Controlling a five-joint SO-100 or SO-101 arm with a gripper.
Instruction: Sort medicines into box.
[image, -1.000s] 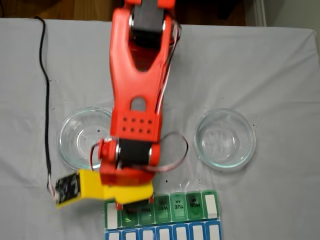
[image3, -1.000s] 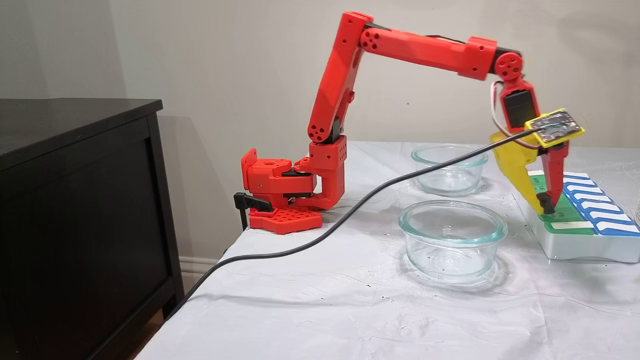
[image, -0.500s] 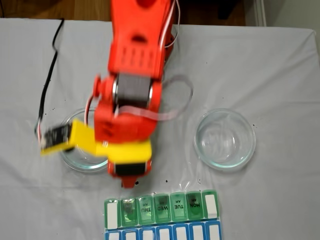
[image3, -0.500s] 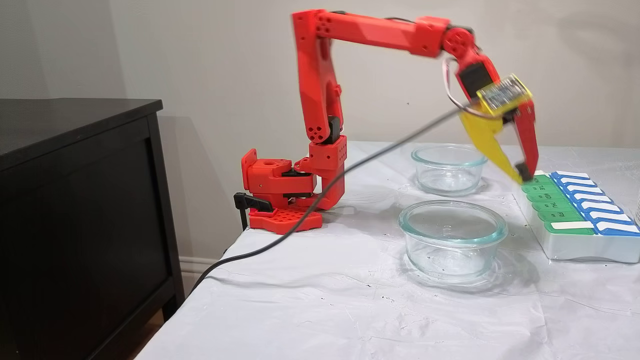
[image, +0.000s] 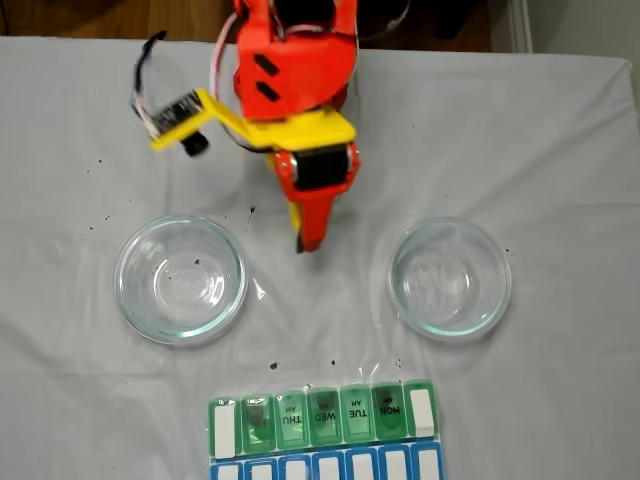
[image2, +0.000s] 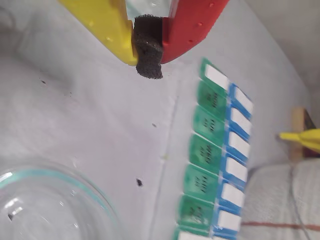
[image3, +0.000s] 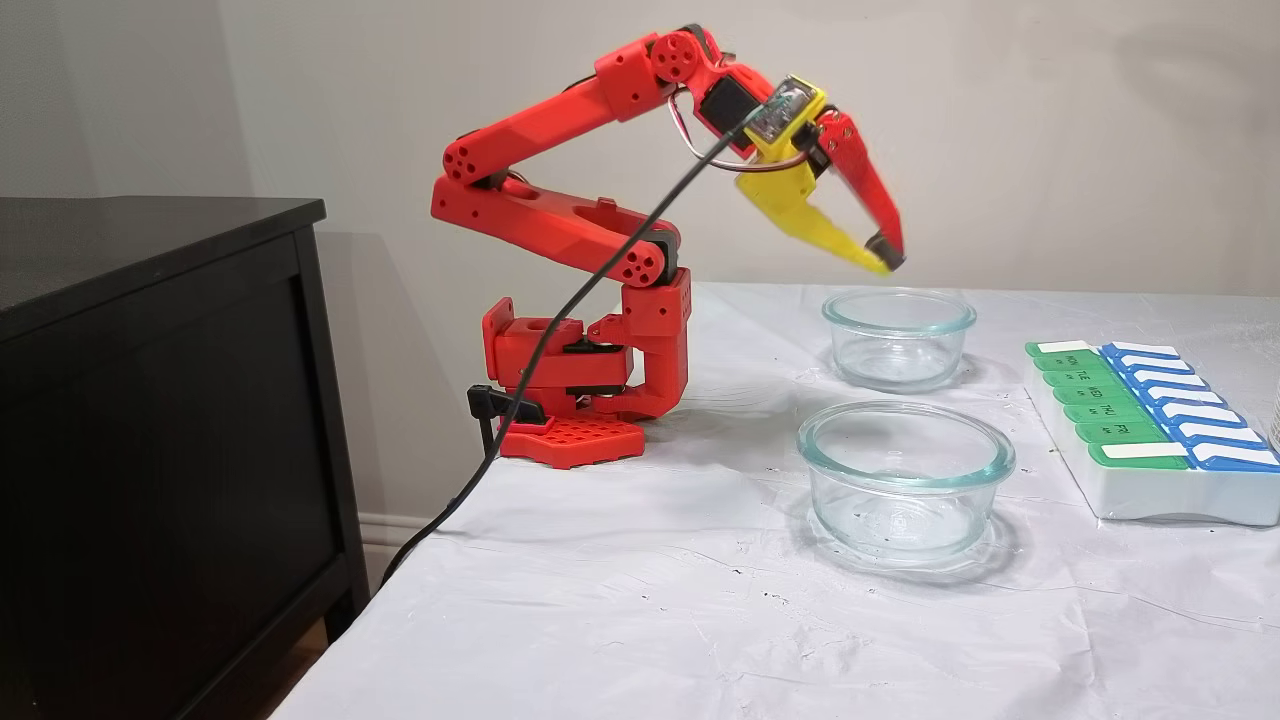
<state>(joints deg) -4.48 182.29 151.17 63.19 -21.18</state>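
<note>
You can't read what lies inside the pill box (image: 325, 415): its green lids are too cloudy to show any pills, and the frame's bottom edge cuts off its blue row. In the wrist view the box (image2: 210, 150) runs off the bottom edge, its lid lettering is blurred, and the glass bowl (image2: 45, 200) is cropped at the corner.

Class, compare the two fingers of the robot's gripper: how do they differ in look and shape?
In the wrist view, one finger of the gripper is yellow, the other finger red. From the side, the yellow finger looks broader and wedge-shaped, the red one slimmer. Both taper toward the tip and meet on a black foam pad.
</note>
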